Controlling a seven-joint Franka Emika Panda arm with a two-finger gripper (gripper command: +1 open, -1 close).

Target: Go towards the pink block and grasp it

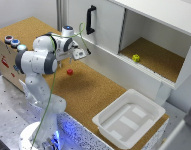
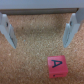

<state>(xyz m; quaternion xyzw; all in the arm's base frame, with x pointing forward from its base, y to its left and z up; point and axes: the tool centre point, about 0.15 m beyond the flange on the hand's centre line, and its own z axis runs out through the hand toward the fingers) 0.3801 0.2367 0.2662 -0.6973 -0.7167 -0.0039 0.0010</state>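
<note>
The gripper (image 2: 38, 31) hangs over the cork surface with its jaws spread wide and nothing between them. In the wrist view the pink block (image 2: 56, 67), marked with a letter A, lies on the cork clear of both fingers (image 2: 5, 30). The white cabinet (image 1: 145, 30) stands at the back, then the white tray (image 1: 102, 120), and a small yellow-green block (image 1: 136, 58) sits inside the cabinet's open compartment.
</note>
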